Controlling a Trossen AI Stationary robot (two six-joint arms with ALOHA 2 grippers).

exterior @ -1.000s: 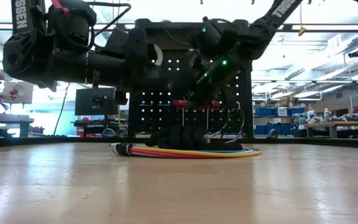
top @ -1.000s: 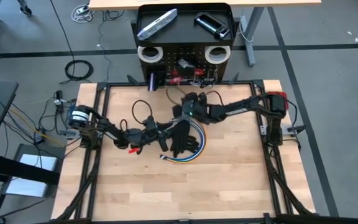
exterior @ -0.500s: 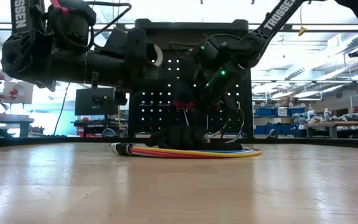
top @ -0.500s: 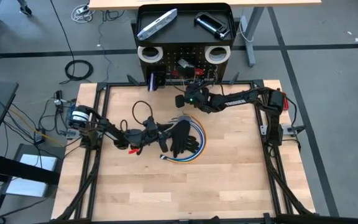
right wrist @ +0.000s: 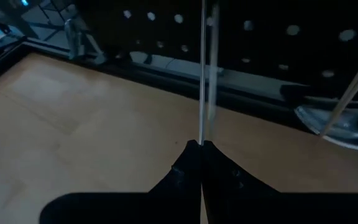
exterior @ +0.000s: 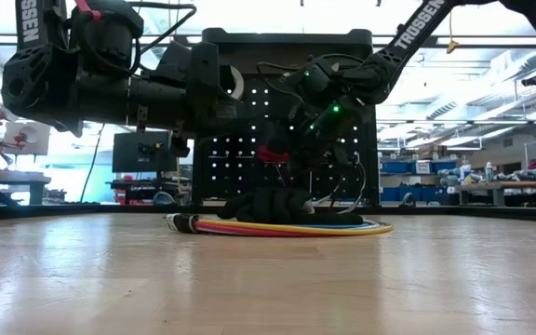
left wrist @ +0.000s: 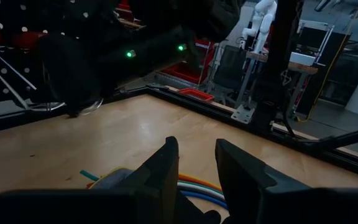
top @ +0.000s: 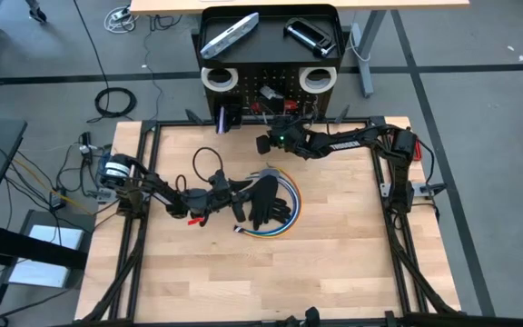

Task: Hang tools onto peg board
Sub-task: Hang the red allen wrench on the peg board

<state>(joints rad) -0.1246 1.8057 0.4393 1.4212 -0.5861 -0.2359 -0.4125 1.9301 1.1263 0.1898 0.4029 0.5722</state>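
The black peg board (top: 271, 91) stands at the table's far edge. A silver flat bar (top: 230, 34) and a black clamp (top: 309, 36) lie on its tray top, and two white tape rolls (top: 218, 78) hang on its face. My right gripper (top: 263, 143) is at the board's foot, shut on a thin silver rod (right wrist: 202, 74). A red piece (exterior: 270, 154) shows beside it; whether it belongs to the rod I cannot tell. My left gripper (left wrist: 194, 162) stands open and level at the left edge of a black glove (top: 266, 202) lying on a coil of coloured cables (exterior: 277, 226). My right gripper pinches the thin rod (right wrist: 202, 134) between its two fingertips. The fingers slant down toward the far edge. The rod runs on along them, out past the tips toward the peg board (right wrist: 278, 37). What I see of the rod is clear of the table.
A purple-handled tool (top: 222, 116) and red-handled tools (top: 289, 107) hang low on the board. A black frame rail (right wrist: 166, 74) runs along the table's far edge below it. Bare wood lies toward the near edge (top: 261, 282).
My right gripper has gone from above the glove toward the far edge and a little left, up to the foot of the peg board, staying shut. The move was quick at first, then slower. The glove and the cable coil lie as before.
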